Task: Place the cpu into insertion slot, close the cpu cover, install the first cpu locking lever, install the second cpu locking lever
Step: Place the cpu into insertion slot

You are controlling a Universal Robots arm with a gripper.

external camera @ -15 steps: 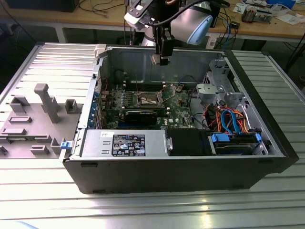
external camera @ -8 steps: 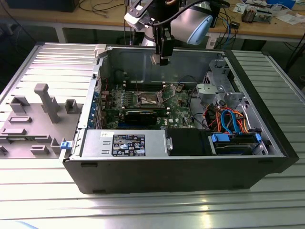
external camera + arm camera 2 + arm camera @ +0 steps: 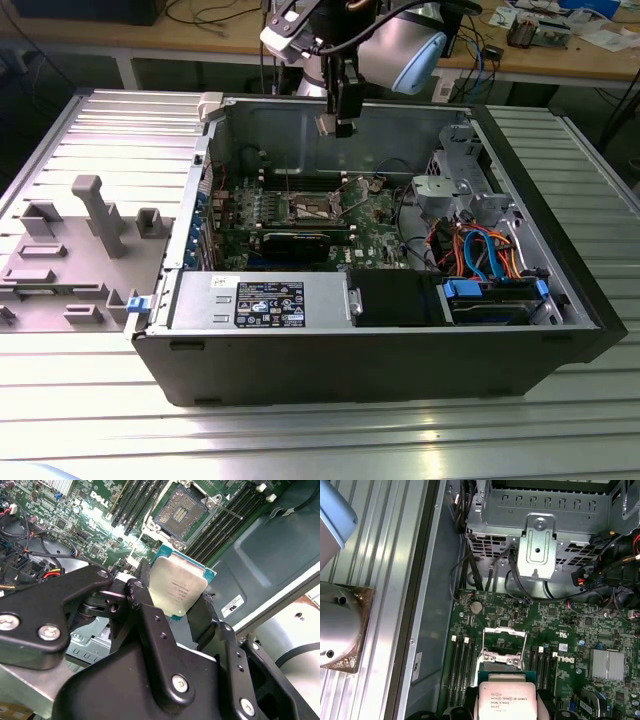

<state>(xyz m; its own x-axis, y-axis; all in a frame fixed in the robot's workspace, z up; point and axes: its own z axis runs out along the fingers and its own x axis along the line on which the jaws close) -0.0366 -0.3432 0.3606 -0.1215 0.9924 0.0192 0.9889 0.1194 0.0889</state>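
My gripper [image 3: 172,597] is shut on the cpu [image 3: 178,591], a square chip with a silver-grey top and green rim, clamped by two opposite edges between the black fingers [image 3: 141,600]. In the exterior view the gripper [image 3: 338,122] hangs with the cpu [image 3: 327,124] above the open computer case, well over the green motherboard. The insertion slot [image 3: 181,511] lies open below, its dark pin field bare inside the silver frame. In the first wrist view the cpu [image 3: 507,697] sits just in front of the cpu cover [image 3: 504,647], which stands raised. A thin metal lever [image 3: 226,509] lies beside the slot.
The black case [image 3: 380,360] rests on a ribbed metal table. Inside are a power supply [image 3: 262,300], a long black card [image 3: 296,240], memory slots [image 3: 135,502], a silver drive cage [image 3: 536,540] and bundled cables [image 3: 480,250]. A grey fixture tray [image 3: 80,240] sits at the exterior view's left.
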